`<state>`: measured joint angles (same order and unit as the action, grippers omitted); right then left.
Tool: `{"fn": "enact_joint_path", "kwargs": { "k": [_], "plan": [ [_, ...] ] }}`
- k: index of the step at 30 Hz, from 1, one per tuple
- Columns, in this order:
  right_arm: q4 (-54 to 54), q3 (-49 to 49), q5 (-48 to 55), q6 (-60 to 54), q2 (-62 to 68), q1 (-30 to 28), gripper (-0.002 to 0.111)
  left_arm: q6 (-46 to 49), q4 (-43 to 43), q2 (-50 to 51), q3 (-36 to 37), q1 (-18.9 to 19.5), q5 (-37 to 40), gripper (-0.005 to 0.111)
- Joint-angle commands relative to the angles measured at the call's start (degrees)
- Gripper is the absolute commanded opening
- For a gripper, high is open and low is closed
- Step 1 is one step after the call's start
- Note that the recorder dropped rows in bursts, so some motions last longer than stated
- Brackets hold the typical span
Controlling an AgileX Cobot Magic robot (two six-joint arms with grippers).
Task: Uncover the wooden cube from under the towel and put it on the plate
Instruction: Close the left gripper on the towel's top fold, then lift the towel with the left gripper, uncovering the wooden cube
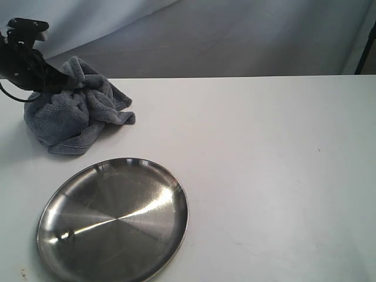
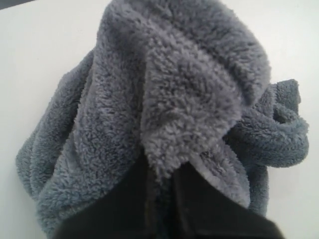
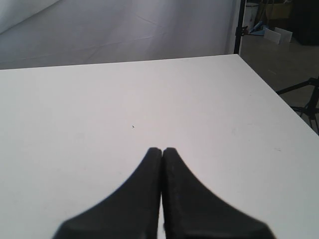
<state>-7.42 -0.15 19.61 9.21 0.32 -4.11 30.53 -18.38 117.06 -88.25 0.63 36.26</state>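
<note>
Just beyond the plate (image 1: 111,220), the towel (image 1: 76,114) sits bunched on the table (image 3: 99,109), its top fold clamped in the left gripper (image 2: 162,169). The cube is hidden from sight. The right gripper (image 3: 162,149), fingers pressed together, hangs over bare table.

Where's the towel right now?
In the exterior view the towel sits bunched on the table at far left, behind the plate and apart from it, a fold pinched in the left gripper.
</note>
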Motion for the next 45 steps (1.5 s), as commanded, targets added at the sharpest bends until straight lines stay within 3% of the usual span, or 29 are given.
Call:
{"fn": "enact_joint_path", "kwargs": {
  "k": [1, 9, 15, 25, 35, 45],
  "plan": [
    [0.06, 0.15, -0.07, 0.26, -0.32, -0.47, 0.0, -0.03, -1.68, -3.61, -0.1, 0.04, 1.93, 0.001],
    [0.06, 0.15, -0.07, 0.26, -0.32, -0.47, 0.0, 0.08, -11.41, -10.24, -0.1, -0.2, 5.38, 0.001],
    [0.06, 0.15, -0.07, 0.26, -0.32, -0.47, 0.0, 0.2, -12.59, -11.28, -0.1, -0.2, 5.75, 0.001],
    [0.06, 0.15, -0.07, 0.26, -0.32, -0.47, 0.0, 0.32, -20.59, -11.15, -0.1, -0.2, 1.74, 0.001],
    [0.06, 0.15, -0.07, 0.26, -0.32, -0.47, 0.0, 10.73, -34.3, -11.15, -0.1, -0.2, 2.96, 0.001],
    [0.06, 0.15, -0.07, 0.26, -0.32, -0.47, 0.0, 12.01, -36.74, -11.15, -0.1, -0.2, 2.96, 0.001]
  ]
}}
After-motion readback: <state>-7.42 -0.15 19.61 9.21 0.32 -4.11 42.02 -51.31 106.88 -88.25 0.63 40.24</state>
